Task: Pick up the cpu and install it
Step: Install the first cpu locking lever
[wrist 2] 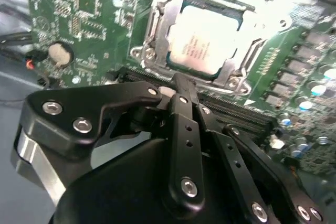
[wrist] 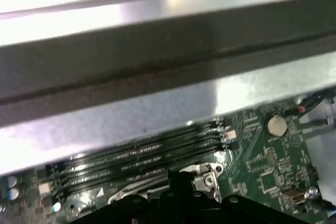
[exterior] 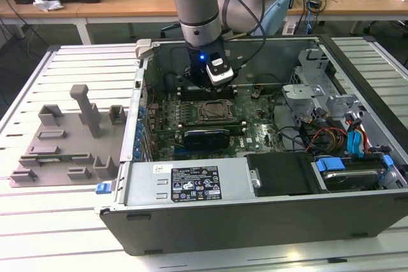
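Note:
The cpu [wrist 2: 206,39], a pale silvery square chip, lies flat in the metal-framed socket [wrist 2: 155,30] on the green motherboard [wrist 2: 89,19]. In the exterior view the cpu [exterior: 213,111] sits in the socket at the middle of the open computer case. My gripper [wrist 2: 180,84] hangs just off the socket's edge, above the memory slots, with its black fingers [wrist 2: 184,129] drawn together and nothing between them. In the exterior view my gripper [exterior: 204,83] is just behind the socket, inside the case.
A grey moulded fixture tray [exterior: 70,138] lies on the slatted table at the exterior view's left. Inside the case are a black expansion card [exterior: 207,137], memory slots [wrist: 142,156], a power supply [exterior: 185,183], cables and a drive cage [exterior: 312,81]. The case wall [wrist: 157,77] stands close behind the arm.

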Robot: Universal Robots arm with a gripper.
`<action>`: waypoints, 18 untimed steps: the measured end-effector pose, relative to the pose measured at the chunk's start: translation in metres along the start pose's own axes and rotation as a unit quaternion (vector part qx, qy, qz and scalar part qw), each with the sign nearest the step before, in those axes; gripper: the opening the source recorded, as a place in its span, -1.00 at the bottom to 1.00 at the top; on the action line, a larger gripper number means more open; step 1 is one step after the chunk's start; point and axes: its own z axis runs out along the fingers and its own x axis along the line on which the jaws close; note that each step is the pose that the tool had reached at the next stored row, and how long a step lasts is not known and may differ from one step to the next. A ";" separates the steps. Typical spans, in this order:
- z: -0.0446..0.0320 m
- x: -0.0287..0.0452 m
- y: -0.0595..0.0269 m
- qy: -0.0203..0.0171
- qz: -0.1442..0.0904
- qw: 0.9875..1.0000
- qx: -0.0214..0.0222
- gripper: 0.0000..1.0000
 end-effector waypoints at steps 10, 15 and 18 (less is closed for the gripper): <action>0.0004 -0.0047 0.0012 0.024 -0.004 0.999 0.046 -0.79; 0.0004 -0.0047 0.0012 0.023 -0.016 0.997 0.076 -0.79; 0.0005 -0.0048 0.0012 0.023 -0.027 0.996 0.084 -0.79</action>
